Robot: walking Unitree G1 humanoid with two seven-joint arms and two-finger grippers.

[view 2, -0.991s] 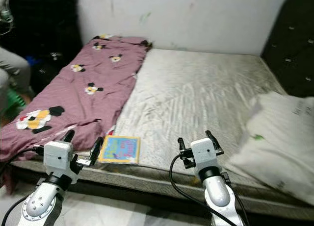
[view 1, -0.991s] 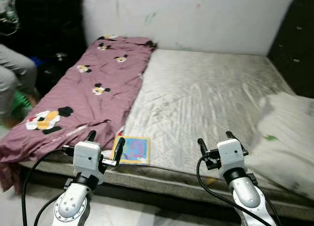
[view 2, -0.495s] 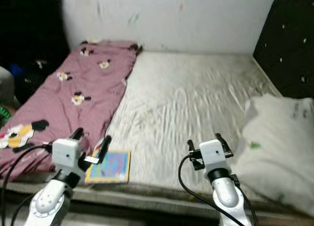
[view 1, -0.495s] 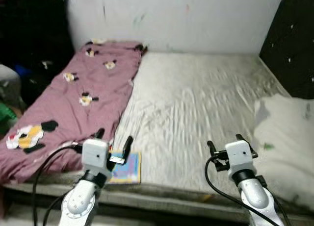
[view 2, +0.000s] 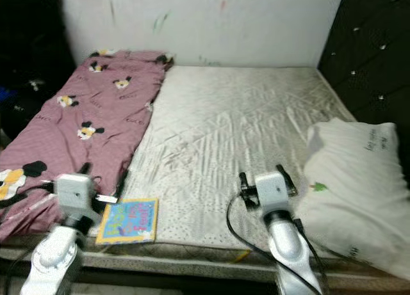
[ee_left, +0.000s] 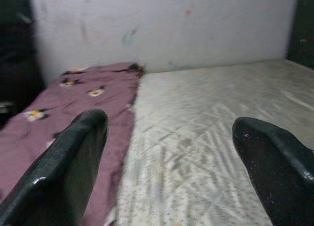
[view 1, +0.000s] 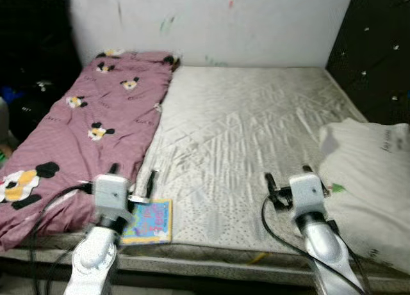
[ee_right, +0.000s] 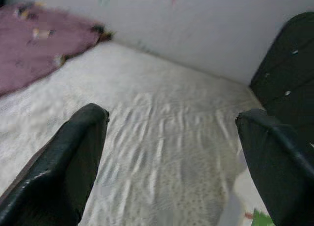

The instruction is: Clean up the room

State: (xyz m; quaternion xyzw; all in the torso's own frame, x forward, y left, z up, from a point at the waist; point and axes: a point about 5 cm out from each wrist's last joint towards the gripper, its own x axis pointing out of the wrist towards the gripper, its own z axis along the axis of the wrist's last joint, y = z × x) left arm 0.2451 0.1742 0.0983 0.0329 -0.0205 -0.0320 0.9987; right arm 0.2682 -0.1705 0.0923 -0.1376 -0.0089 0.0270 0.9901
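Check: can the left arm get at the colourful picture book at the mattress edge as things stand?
Probably yes. The left end effector hovers open well above and short of the colourful picture book, which lies flat on the pale quilted mattress near its front edge, with nothing on it. The maroon cartoon-print blanket lies beside it, not over it.

The purple blanket [view 1: 83, 128] ran off the left edge, so its full extent could not be seen. The white pillow [view 2: 355, 192] was cut by the right edge. The picture book [view 2: 128, 221] lay partly behind the left gripper [view 1: 131, 180], and its cover print was too small to read. The dark area at far left [view 1: 32, 58] was too shadowed to identify. The black headboard [view 1: 371, 58] was cropped at right.
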